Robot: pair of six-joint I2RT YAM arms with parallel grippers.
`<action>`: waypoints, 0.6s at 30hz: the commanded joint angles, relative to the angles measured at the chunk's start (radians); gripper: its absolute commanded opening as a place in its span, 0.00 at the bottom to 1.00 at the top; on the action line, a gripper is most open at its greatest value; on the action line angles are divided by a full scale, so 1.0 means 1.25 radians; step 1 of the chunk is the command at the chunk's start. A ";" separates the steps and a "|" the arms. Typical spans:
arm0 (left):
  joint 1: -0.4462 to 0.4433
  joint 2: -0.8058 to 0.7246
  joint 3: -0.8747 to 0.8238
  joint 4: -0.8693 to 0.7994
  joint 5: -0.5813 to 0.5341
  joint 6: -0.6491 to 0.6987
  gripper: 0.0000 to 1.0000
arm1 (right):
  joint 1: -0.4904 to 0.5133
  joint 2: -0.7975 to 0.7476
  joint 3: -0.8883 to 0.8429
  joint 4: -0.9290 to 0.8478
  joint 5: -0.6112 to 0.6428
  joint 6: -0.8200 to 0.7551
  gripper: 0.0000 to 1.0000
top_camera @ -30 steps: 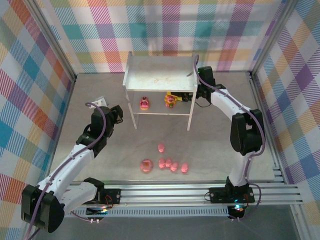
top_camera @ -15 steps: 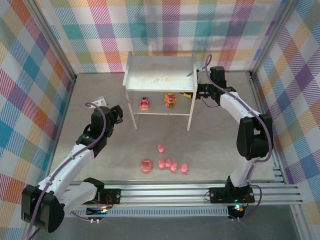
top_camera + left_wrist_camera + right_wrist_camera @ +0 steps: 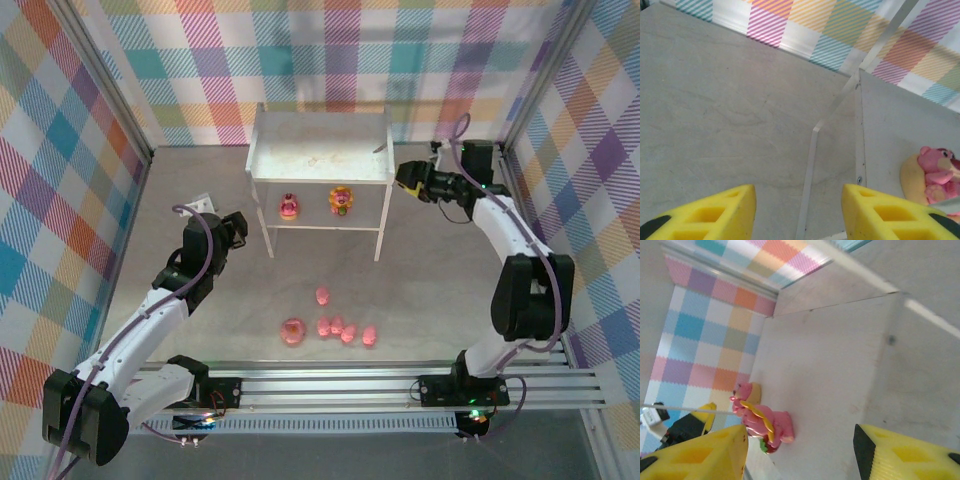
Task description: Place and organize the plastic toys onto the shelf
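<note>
The left jaws stand apart and empty over the tabletop (image 3: 240,300), left of the shelf (image 3: 320,150). On its lower tier sit a pink-red figure (image 3: 289,206) and a yellow-orange-red figure (image 3: 342,201) (set apart). Nearer, a donut (image 3: 292,331) and five pigs (image 3: 337,325) lie on the tabletop. The right jaws, just right of the shelf, gape empty.

left hand (image 3: 797,202), fingers apart, faces pink figure (image 3: 938,169) on shelf (image 3: 890,120).
</note>
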 commanded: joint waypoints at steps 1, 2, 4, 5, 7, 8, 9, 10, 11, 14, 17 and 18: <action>0.008 -0.013 0.027 -0.046 0.038 0.019 0.54 | -0.027 -0.066 -0.022 -0.088 0.101 -0.041 0.60; 0.001 -0.013 0.030 -0.059 0.054 0.022 0.56 | -0.029 -0.085 -0.023 -0.124 0.147 -0.064 0.61; -0.027 -0.018 0.032 -0.089 0.070 0.030 0.58 | -0.029 -0.125 -0.027 -0.180 0.219 -0.094 0.61; -0.051 -0.023 0.031 -0.103 0.076 0.031 0.59 | -0.028 -0.149 -0.037 -0.198 0.253 -0.103 0.61; -0.110 -0.030 0.031 -0.142 0.076 0.026 0.60 | -0.028 -0.200 -0.064 -0.218 0.307 -0.114 0.61; -0.150 -0.032 0.028 -0.159 0.070 0.019 0.60 | -0.028 -0.226 -0.080 -0.225 0.326 -0.118 0.61; -0.199 -0.034 0.020 -0.174 0.054 0.013 0.60 | -0.028 -0.253 -0.094 -0.229 0.341 -0.121 0.61; -0.242 -0.034 0.017 -0.196 0.033 0.009 0.60 | -0.028 -0.272 -0.103 -0.235 0.352 -0.124 0.61; -0.291 -0.033 0.012 -0.219 0.007 0.002 0.60 | -0.028 -0.292 -0.112 -0.240 0.360 -0.126 0.61; -0.411 -0.011 0.018 -0.303 -0.062 -0.025 0.62 | -0.028 -0.324 -0.118 -0.260 0.366 -0.135 0.62; -0.483 0.006 0.016 -0.365 -0.068 -0.064 0.66 | -0.029 -0.341 -0.119 -0.270 0.355 -0.136 0.62; -0.492 0.008 0.008 -0.373 -0.057 -0.076 0.65 | -0.028 -0.346 -0.121 -0.268 0.351 -0.135 0.62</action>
